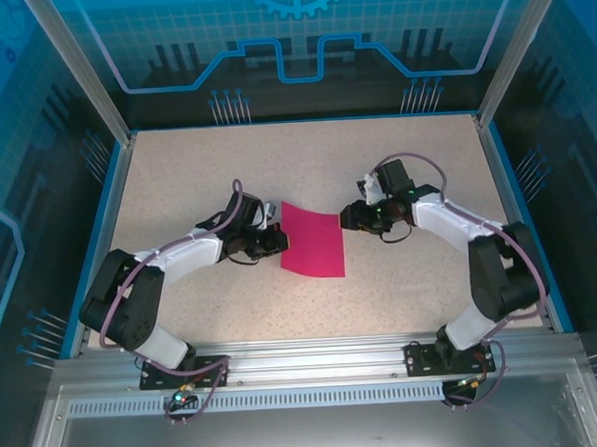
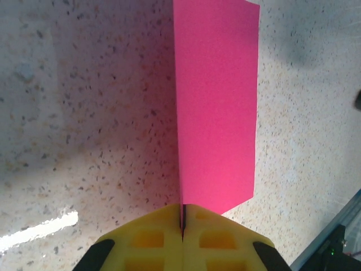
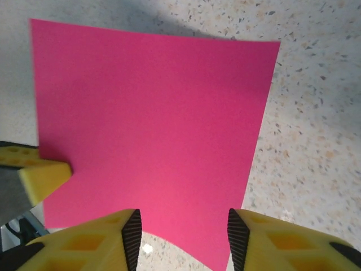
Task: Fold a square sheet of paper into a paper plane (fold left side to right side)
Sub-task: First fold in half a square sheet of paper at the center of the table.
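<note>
Edgewise, left tool [image 2: 182, 223] pinches sheet [image 1: 312, 240], right tool [image 3: 183, 228] agape, tabletop [image 1: 388, 155] around.

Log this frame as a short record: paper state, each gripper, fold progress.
paper: pink sheet, single layer, no crease visible
left gripper: shut on the sheet's left edge
right gripper: open, jaws either side of the sheet's right edge, not clamped
surface: speckled table
progress: left-to-right fold not yet made
</note>
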Motion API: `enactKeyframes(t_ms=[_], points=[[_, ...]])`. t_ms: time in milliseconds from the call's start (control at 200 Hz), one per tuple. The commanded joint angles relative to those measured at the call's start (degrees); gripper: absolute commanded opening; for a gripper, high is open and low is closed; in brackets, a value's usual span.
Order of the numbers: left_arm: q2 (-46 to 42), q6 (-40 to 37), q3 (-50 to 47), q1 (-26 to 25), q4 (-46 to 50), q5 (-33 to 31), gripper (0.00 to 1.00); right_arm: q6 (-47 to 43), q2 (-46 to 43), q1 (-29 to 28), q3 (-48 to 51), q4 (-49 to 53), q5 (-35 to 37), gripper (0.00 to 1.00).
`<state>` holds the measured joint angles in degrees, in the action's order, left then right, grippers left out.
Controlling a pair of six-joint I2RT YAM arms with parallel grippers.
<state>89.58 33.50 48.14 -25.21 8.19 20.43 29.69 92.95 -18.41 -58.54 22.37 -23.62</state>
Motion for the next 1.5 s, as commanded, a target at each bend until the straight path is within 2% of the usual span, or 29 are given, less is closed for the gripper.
enactKeyframes(t_ms=[0, 180, 370, 510, 565, 770, 1020, 1326, 1496], points=[[1.96, -1.28, 3.18, 0.52, 4.78, -2.44, 0.00, 2.25, 5.08, -1.31, -4.06, -1.53, 2.79, 0.41], [2.79, -0.98, 3.94, 0.50, 5.10, -2.14, 0.00, 2.82, 12.61, -2.12, -6.72, -2.53, 1.64, 0.37], [2.79, -0.89, 4.00, 0.35, 5.09, -1.38, 0.02, 2.50, 16.26, -2.92, -7.03, -1.70, 2.66, 0.35], [2.62, -0.89, 4.07, 0.05, 3.78, 0.17, 0.10, 1.73, 17.80, -3.25, -6.64, -0.38, 3.28, 0.33], [2.53, -0.72, 4.07, -0.09, 2.89, 0.95, 0.17, 1.61, 17.89, -3.39, -6.14, -0.01, 3.71, 0.32], [3.48, 0.99, 4.31, -1.46, -1.72, 4.14, 0.33, 1.69, 16.95, -3.34, -3.24, -0.34, 4.51, 0.32], [6.45, 1.13, 6.34, -4.18, -3.58, 5.31, 0.43, 3.07, 14.80, -2.47, -0.22, -5.08, 0.44, 0.33], [9.99, 1.68, 8.45, -6.33, -5.01, 5.70, 0.43, 4.72, 11.09, 0.63, 1.05, -9.78, -5.99, 0.35], [10.34, 1.64, 8.64, -6.49, -4.74, 5.31, 0.39, 5.58, 7.07, 1.89, 1.86, -13.16, -10.15, 0.42]])
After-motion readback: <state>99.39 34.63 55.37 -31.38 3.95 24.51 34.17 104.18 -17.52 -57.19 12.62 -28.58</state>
